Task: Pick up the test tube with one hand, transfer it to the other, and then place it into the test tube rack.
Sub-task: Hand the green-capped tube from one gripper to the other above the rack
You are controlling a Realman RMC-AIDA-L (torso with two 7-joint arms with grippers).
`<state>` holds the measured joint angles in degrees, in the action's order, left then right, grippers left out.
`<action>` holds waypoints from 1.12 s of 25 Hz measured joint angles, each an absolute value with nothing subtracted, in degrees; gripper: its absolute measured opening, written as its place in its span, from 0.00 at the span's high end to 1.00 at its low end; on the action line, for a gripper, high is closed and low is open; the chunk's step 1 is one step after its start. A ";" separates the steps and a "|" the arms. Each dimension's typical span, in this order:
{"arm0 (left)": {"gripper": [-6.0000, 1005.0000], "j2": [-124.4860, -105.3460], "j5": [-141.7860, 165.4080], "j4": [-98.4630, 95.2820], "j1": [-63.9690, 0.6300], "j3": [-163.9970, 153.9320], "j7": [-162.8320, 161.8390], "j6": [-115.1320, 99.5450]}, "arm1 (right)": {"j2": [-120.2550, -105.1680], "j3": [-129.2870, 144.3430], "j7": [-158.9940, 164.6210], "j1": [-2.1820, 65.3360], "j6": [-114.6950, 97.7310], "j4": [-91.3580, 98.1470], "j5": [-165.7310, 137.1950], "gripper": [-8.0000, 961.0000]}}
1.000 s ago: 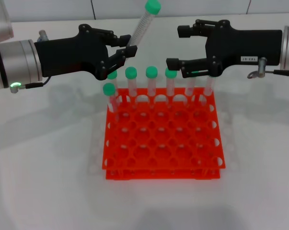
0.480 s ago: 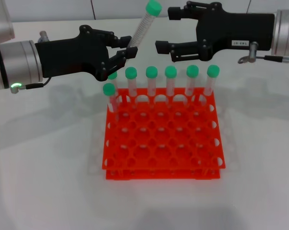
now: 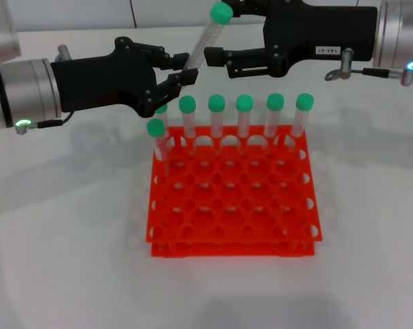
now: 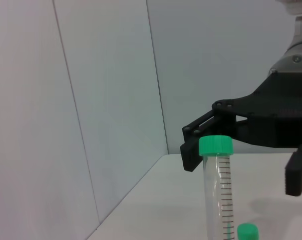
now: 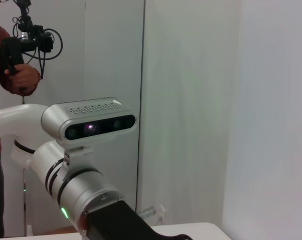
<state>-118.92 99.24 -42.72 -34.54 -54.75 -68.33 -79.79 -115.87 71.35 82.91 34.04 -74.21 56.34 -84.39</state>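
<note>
Head view: left gripper (image 3: 170, 77), frame upper left, clamped on tilted tube (image 3: 205, 40) near its base. Right gripper (image 3: 216, 31), jaws spread around cap, top centre. Risk: off-centre closing knocks tube askew above rack (image 3: 233, 199).

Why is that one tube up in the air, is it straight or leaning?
Leaning. The left gripper is shut on the test tube near its bottom, and its green cap tips toward the open right gripper.
</note>
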 joint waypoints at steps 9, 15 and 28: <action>0.80 -118.92 99.24 -42.71 -34.54 -54.75 -68.38 -79.81 | -115.76 71.37 82.93 34.19 -73.13 56.16 -84.37 0.22; 0.80 -118.92 99.23 -42.72 -34.54 -54.75 -68.46 -79.81 | -115.67 71.36 82.90 34.34 -72.86 56.29 -84.31 0.29; 0.80 -118.92 99.21 -42.71 -34.54 -54.75 -68.45 -79.81 | -115.65 71.36 82.88 35.08 -72.98 56.52 -83.65 0.34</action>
<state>-118.92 99.21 -42.71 -34.54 -54.75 -68.45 -79.81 -115.65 71.36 82.88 35.08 -72.98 56.52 -83.65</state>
